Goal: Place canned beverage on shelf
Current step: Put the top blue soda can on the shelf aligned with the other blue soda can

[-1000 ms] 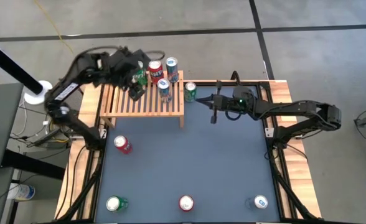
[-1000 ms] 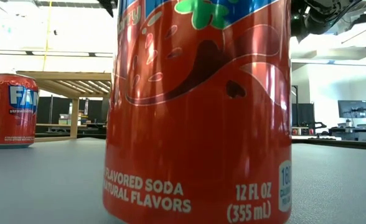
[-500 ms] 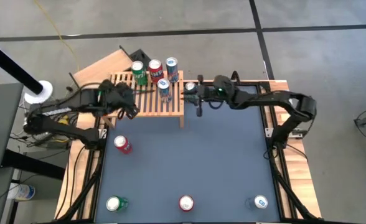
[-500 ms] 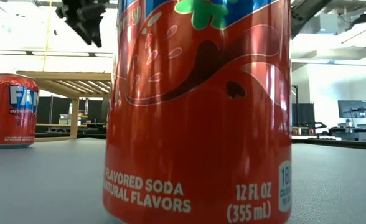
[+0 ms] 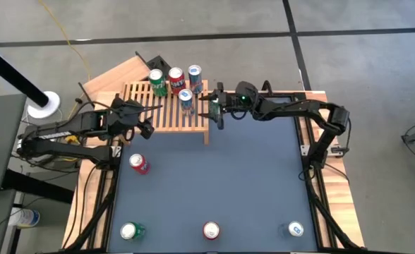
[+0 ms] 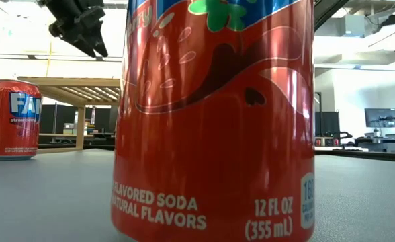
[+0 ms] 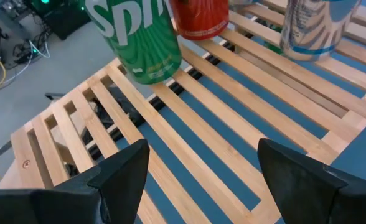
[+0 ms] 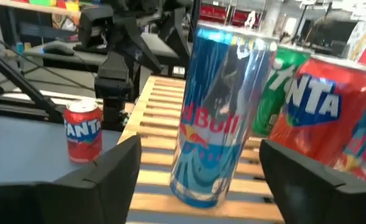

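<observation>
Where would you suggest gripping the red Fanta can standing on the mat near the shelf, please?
Probably around the middle of the red Fanta can's round side wall, coming down from above or level from the open mat: it stands upright and apart from the shelf, with clear space all round it.

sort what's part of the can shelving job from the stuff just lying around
Job: slatted shelf; four cans standing on it; four loose cans in front.
Lying about: plain wooden board behind the shelf; white roll off to the side.
</observation>
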`<action>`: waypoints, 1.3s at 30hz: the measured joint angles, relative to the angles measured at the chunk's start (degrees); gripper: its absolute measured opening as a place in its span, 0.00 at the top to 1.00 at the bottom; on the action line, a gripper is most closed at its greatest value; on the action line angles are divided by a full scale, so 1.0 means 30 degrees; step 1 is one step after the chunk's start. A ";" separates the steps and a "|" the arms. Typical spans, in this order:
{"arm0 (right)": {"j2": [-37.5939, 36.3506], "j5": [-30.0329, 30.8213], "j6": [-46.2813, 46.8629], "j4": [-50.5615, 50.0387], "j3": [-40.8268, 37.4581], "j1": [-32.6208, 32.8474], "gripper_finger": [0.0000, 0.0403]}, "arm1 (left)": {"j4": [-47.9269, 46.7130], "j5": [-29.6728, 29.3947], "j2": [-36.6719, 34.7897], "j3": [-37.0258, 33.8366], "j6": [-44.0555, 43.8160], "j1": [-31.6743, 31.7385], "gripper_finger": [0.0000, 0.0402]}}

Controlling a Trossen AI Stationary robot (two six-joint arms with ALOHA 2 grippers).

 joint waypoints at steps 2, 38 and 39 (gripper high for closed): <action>0.0286 0.0000 0.0204 0.0379 0.0116 0.0000 0.17 | 0.0092 0.0001 0.0002 0.0000 0.0105 0.0000 0.28; 0.4469 0.4809 0.2907 0.1500 0.3745 0.1479 0.17 | 0.0100 0.2470 0.0051 0.0000 -0.0087 -0.0080 0.28; 0.4469 0.4848 0.2907 0.1491 0.3745 0.1479 0.19 | 0.0091 0.2462 0.0051 0.0000 -0.0073 -0.0073 0.28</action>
